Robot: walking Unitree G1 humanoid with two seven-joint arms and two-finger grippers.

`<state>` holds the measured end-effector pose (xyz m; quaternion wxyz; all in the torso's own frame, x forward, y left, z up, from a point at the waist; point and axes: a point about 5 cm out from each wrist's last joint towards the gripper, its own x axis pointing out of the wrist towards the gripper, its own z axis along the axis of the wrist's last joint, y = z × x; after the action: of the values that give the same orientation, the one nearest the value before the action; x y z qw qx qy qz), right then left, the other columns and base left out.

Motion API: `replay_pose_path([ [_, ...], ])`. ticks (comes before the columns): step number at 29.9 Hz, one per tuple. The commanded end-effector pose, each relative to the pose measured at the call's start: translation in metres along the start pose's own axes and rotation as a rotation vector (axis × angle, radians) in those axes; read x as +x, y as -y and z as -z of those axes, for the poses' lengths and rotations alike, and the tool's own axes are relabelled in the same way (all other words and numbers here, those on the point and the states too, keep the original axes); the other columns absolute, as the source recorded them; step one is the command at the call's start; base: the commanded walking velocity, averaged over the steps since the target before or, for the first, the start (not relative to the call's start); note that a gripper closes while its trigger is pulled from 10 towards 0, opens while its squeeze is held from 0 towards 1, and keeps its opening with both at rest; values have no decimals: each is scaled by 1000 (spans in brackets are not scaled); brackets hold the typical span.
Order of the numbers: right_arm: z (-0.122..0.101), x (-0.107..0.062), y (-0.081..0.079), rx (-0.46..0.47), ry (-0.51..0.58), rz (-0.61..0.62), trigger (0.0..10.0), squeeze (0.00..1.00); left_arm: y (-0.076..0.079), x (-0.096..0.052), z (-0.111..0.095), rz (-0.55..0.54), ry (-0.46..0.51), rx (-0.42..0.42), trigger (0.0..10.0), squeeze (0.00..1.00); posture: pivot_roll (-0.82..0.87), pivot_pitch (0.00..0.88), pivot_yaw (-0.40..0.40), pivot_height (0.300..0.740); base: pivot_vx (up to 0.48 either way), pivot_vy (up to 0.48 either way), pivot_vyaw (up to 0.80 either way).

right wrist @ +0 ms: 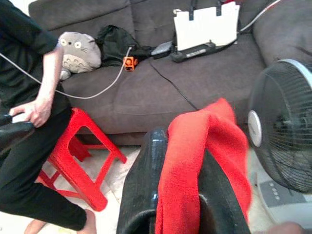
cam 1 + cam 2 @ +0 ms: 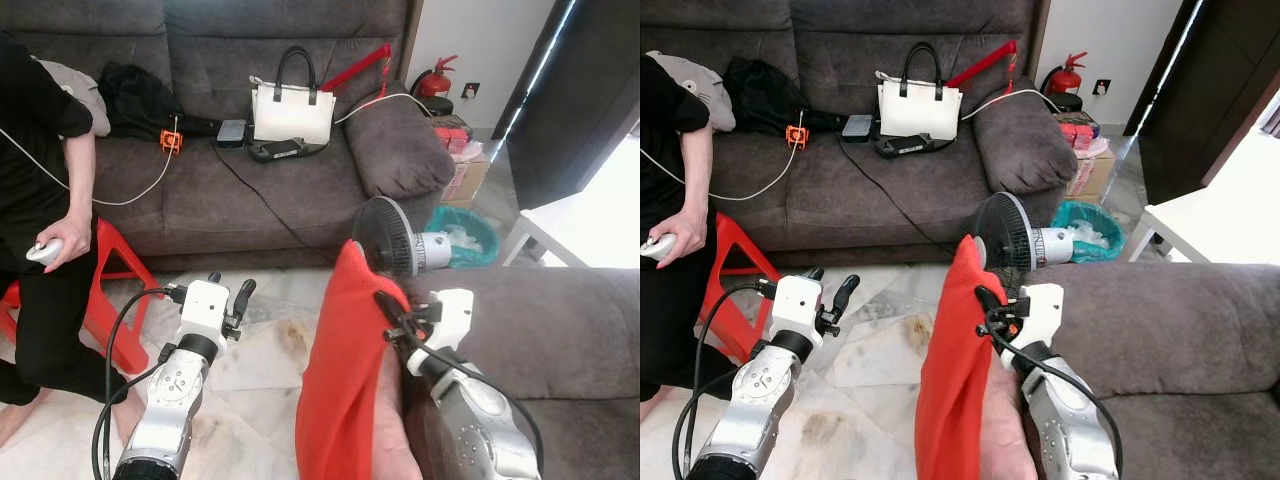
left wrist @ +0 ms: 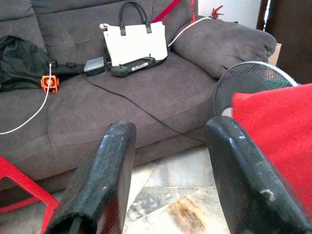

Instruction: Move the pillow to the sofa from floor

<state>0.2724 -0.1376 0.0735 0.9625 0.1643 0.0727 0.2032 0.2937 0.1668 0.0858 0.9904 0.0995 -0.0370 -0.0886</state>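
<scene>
The pillow (image 2: 340, 380) is red and hangs upright above the tiled floor, low in the head views and right of centre. My right gripper (image 2: 388, 310) is shut on its upper edge; in the right wrist view the red fabric (image 1: 195, 161) is pinched between both black fingers (image 1: 141, 190). My left gripper (image 2: 228, 295) is held out over the floor to the pillow's left, open and holding nothing, its fingers (image 3: 105, 170) spread wide. The grey sofa (image 2: 250, 190) stands straight ahead across the floor.
On the sofa seat are a white handbag (image 2: 293, 110), a black cable (image 2: 260, 195) and a black bag (image 2: 140, 95). A person (image 2: 40, 200) sits on a red stool (image 2: 115, 270) at the left. A standing fan (image 2: 392, 238) is right behind the pillow. Another grey sofa (image 2: 560, 330) is at my right.
</scene>
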Motion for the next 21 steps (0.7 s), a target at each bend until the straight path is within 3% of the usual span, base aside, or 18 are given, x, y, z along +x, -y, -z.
replay_pose_path([
  [1, -28, 6, 0, -49, 132, -18, 10000, 0, 1, 1, -1, 6, 2, -2, 10000, 0, 120, 0, -73, 699, 0, 0, 0],
  [6, -31, 5, 6, -47, 141, 14, 10000, 0, 1, 1, -1, 10, 2, -1, 10000, 0, 118, 0, -73, 707, 0, 0, 0],
  [10, -30, 4, 8, -54, 134, 25, 10000, 0, 1, 1, -1, 13, 2, 1, 10000, 0, 119, 0, -72, 738, -251, 0, 0],
  [21, -27, 8, 9, -67, 121, 45, 10000, 0, 2, 1, -1, 13, 3, 5, 10000, 0, 121, 0, -72, 738, -255, 0, 0],
])
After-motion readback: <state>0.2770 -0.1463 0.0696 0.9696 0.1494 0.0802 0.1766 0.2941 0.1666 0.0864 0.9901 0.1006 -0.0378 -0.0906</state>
